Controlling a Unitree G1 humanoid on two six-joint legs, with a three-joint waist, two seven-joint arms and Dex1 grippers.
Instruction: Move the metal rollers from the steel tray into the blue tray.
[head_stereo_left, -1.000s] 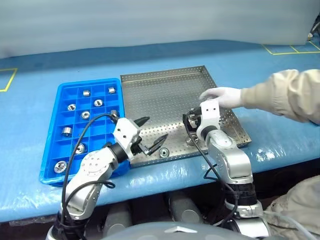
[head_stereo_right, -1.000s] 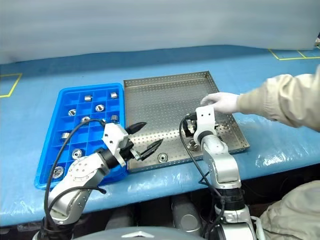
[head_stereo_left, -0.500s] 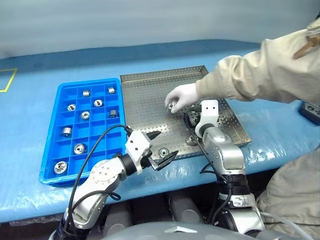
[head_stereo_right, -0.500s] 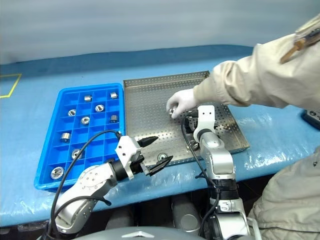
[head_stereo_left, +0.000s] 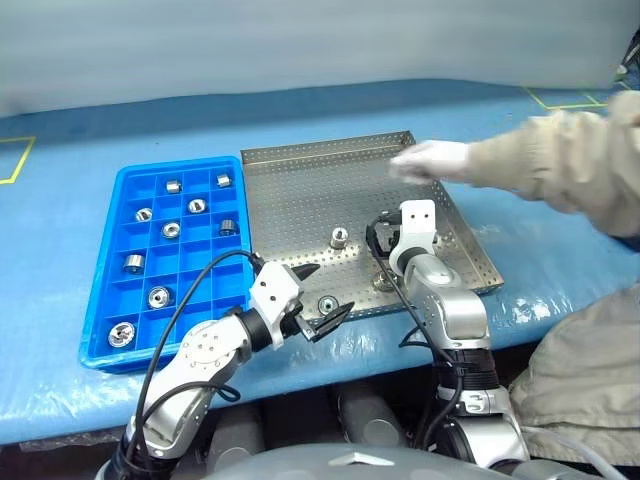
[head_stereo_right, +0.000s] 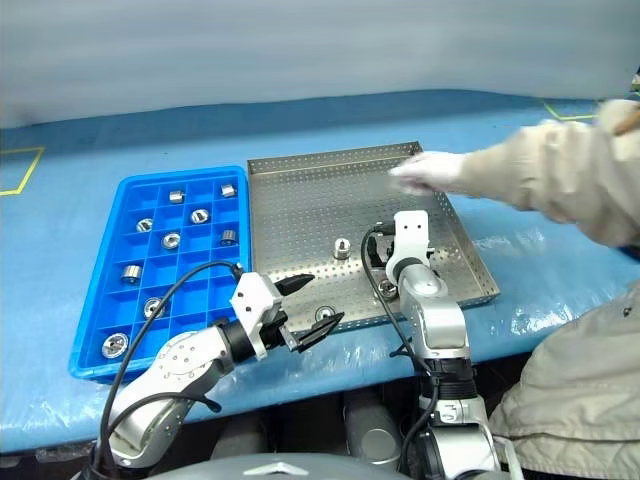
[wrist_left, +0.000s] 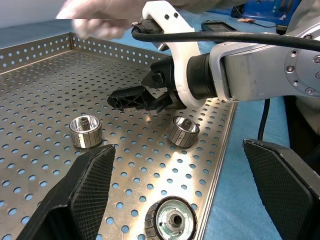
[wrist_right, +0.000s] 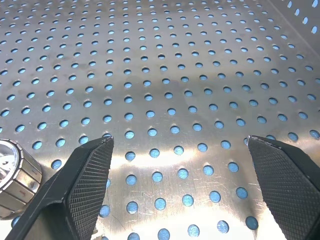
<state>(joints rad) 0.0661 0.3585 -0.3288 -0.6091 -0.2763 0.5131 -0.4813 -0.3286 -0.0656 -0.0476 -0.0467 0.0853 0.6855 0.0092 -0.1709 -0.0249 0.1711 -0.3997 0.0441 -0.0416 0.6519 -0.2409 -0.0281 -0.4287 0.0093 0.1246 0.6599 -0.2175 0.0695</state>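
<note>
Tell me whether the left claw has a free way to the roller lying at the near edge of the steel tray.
Probably yes. The left claw is open and empty, right beside that roller on the steel tray. Nothing lies between them; the right claw and the person's gloved hand are farther off.

Blue tray (head_stereo_left: 105, 300) left of centre, rollers scattered singly in its compartments. Steel tray (head_stereo_left: 300, 190) touching its right side, mid frame. Three metal rollers (head_stereo_left: 340, 237) on steel tray: one upright near middle, one flat at front rim (head_stereo_left: 326, 304), one partly hidden beside right arm (head_stereo_left: 383, 283). Left gripper (head_stereo_left: 322, 298) at tray's front edge, fingers spread wide, empty. Right gripper (head_stereo_left: 378, 242) low over tray's right part. Person's gloved hand (head_stereo_left: 425, 160) blurred, over tray's far right corner, sleeve (head_stereo_left: 550, 165) running off right of frame.
</note>
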